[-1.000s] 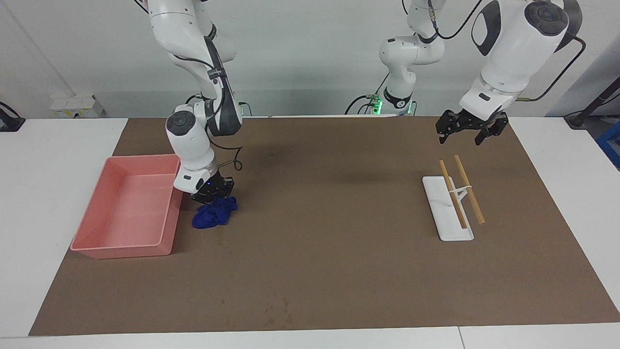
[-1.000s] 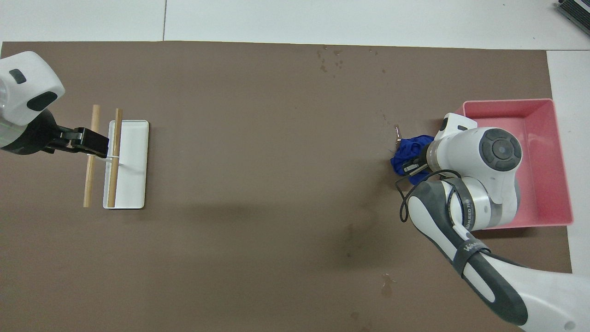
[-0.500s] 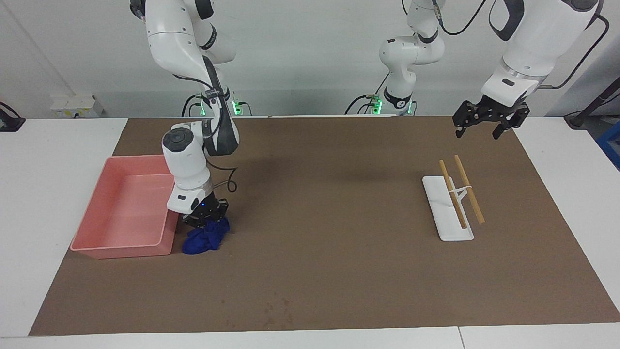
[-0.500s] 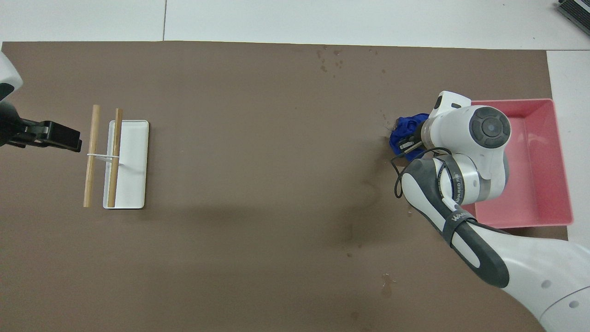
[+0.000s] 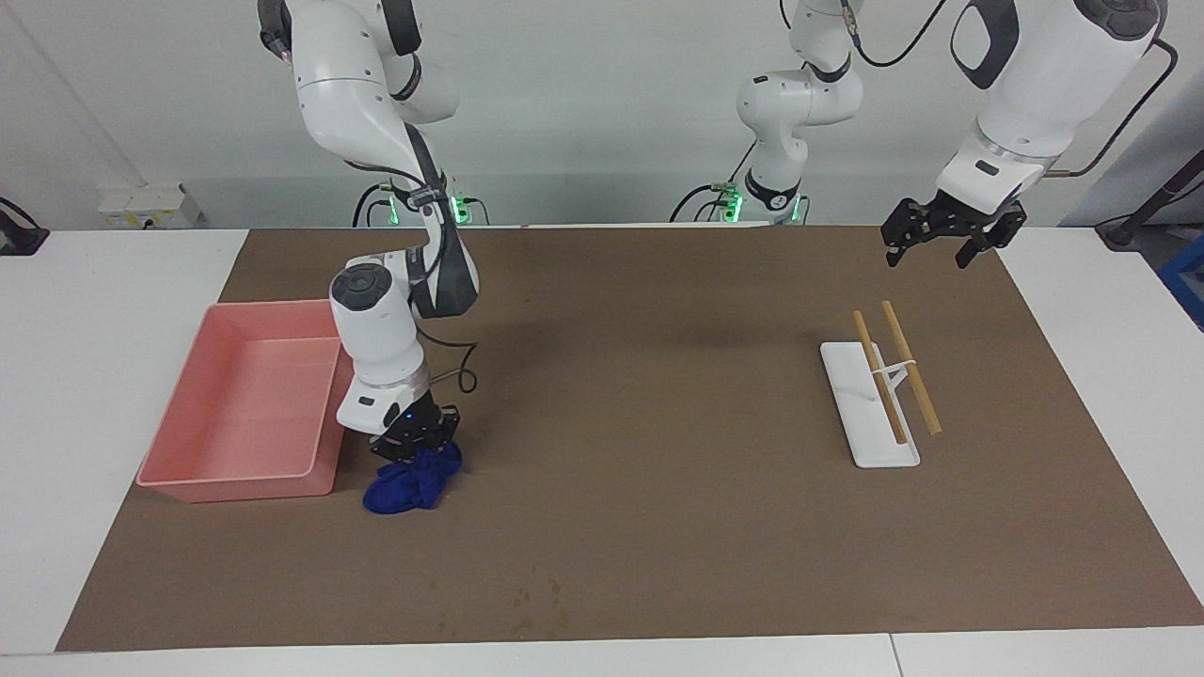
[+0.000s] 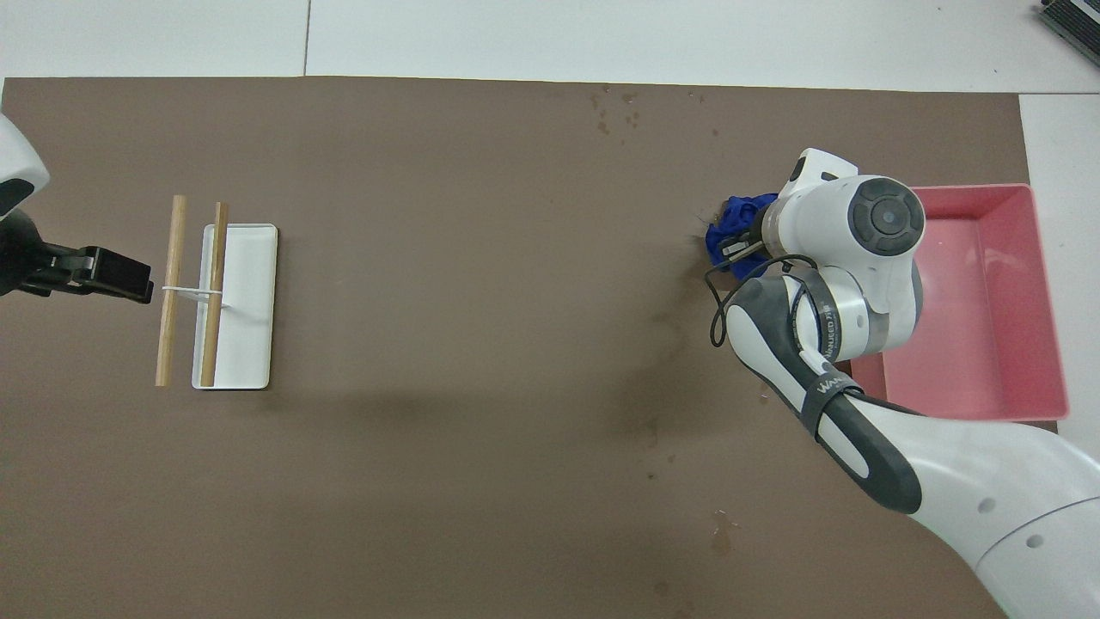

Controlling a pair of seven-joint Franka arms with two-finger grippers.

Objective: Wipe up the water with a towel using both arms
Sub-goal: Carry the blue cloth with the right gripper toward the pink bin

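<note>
The navy towel (image 5: pixel 412 481) lies bunched on the brown mat by the pink bin's corner farthest from the robots. My right gripper (image 5: pixel 415 449) is shut on its top and presses it down. From overhead the towel (image 6: pixel 729 234) peeks out from under the right wrist, and the right gripper (image 6: pixel 744 250) is mostly hidden. A faint darker streak of water (image 6: pixel 677 331) runs on the mat nearer to the robots than the towel. My left gripper (image 5: pixel 944 243) hangs open and holds nothing, in the air over the mat beside the sticks (image 6: pixel 172 288), and the left gripper (image 6: pixel 113 273) shows the same from overhead.
A pink bin (image 5: pixel 235 475) stands at the right arm's end of the mat. A white tray (image 5: pixel 879 447) with two wooden sticks across it lies toward the left arm's end. Small dark blotches (image 5: pixel 538 602) dot the mat near its edge farthest from the robots.
My right gripper has dragged the towel along the bin's side, away from the robots. The left gripper rose and drew back toward its end of the table, then held still.
</note>
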